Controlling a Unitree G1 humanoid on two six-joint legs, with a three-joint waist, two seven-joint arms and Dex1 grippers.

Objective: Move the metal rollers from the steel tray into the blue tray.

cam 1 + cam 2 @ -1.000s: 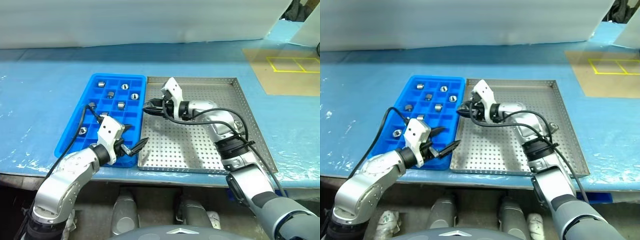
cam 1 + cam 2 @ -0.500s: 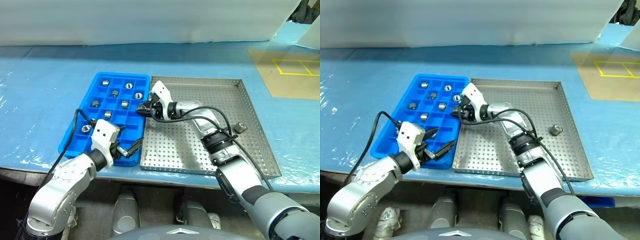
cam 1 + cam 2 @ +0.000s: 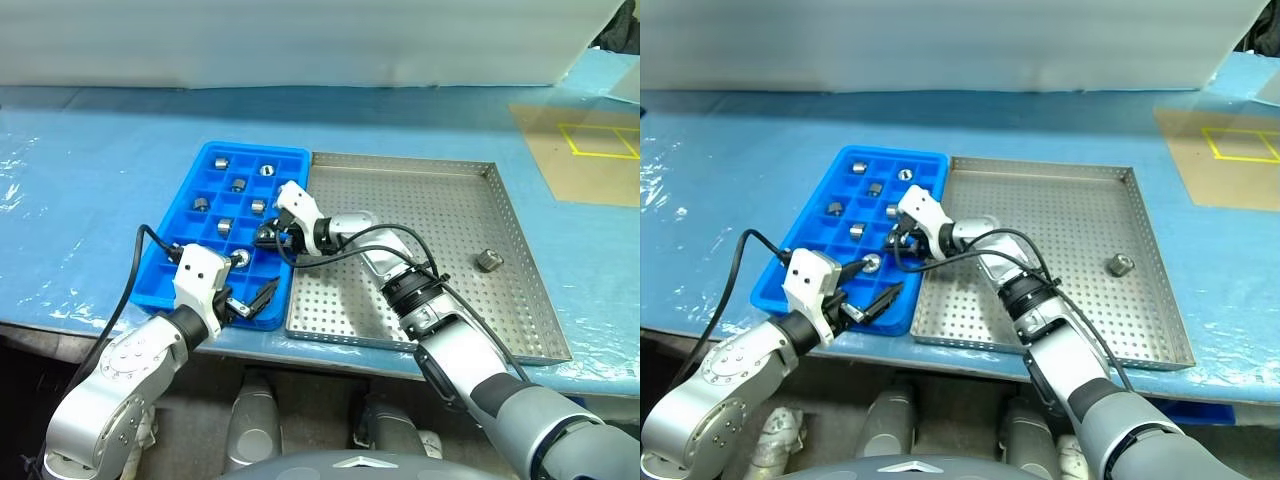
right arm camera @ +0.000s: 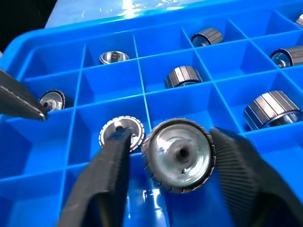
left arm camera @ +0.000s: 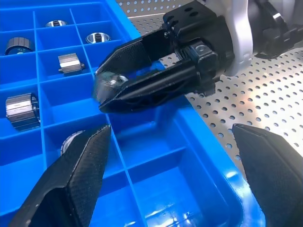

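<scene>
Left gripper [image 3: 252,298] low over the near right corner of the bright blue plastic compartment tray [image 3: 168,262], black fingers [image 5: 75,179] spread wide with nothing between them. About ten small shiny silver metal rollers [image 3: 202,206] sitting singly in the tray's square cells, mostly toward the far half, one [image 3: 241,259] in a cell just beyond the left gripper. Right gripper [image 3: 273,237] reaching across from the steel side, tips over the blue tray's right-hand column; fingers [image 4: 246,175] slightly parted, another roller [image 4: 179,155] between them, its round end with the central hole facing the wrist camera; cannot tell whether still gripped or already loose. Large square silver steel tray with perforated floor [image 3: 420,200] touching the blue tray's right edge, one roller [image 3: 487,260] lying near its right rim. Both trays on the desk [image 3: 90,170] covered in blue film.
</scene>
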